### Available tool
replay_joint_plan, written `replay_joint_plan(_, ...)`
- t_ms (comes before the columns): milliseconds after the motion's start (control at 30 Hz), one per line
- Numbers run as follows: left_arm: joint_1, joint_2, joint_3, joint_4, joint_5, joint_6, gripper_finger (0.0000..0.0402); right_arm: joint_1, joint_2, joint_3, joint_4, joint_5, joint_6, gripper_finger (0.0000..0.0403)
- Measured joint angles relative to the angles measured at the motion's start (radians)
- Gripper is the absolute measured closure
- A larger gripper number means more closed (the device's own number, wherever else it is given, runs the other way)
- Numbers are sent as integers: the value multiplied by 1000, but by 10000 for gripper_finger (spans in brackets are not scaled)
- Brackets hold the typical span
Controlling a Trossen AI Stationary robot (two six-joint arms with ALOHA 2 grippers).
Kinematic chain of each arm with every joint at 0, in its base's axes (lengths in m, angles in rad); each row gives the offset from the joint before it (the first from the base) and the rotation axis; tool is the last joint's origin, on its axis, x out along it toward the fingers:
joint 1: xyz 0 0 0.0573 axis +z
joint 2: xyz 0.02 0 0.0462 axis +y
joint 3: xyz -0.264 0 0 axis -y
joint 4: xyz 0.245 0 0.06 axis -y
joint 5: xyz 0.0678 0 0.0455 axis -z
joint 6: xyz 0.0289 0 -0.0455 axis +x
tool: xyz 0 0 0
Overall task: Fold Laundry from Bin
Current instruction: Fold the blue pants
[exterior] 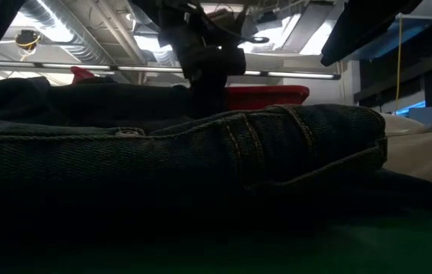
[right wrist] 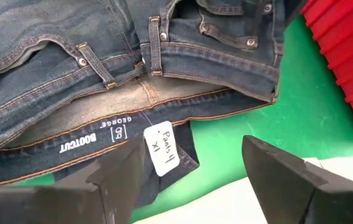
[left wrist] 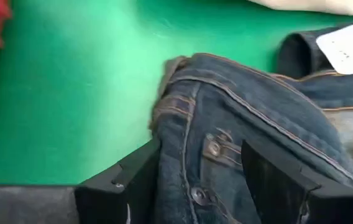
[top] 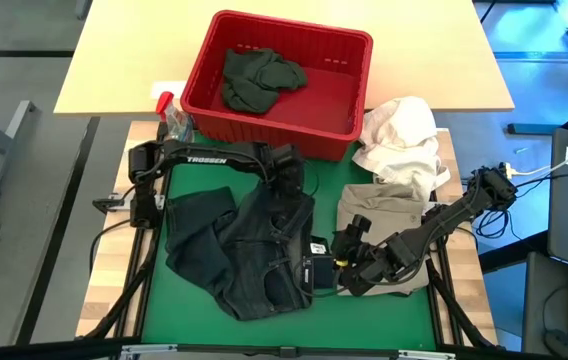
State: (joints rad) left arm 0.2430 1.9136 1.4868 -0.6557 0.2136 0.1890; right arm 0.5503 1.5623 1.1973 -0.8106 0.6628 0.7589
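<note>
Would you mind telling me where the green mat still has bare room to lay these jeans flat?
Bare green mat shows along the near edge, below the dark jeans, and in a narrow strip between the jeans and the khaki garment. It is crowded mid-mat, where the left gripper and right gripper work, and beside the red basket and white cloth bundle.

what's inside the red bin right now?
One crumpled dark olive garment lies in the red bin, toward its back-left part. The rest of the floor shows bare red. Anything beneath that garment is covered.
</note>
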Motion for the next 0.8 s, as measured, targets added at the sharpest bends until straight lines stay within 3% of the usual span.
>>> replay_joint_plan(67,7,14,0,-18,51,1,188,0,0,0,2,0,0,132)
replay_joint_plan(233,5,38,0,-17,38,5,213,0,0,0,9,0,0,132)
replay_joint_plan(467,-5,6,16,-32,21,-22,338,0,0,0,7,-13,-1,132)
replay_joint_plan(567,-33,-53,71,-93,-25,-31,388,-1,0,0,-2,-26,1,132)
replay_joint_plan(800,-152,-234,253,-304,-273,-49,388,-8,0,0,0,-46,70,132)
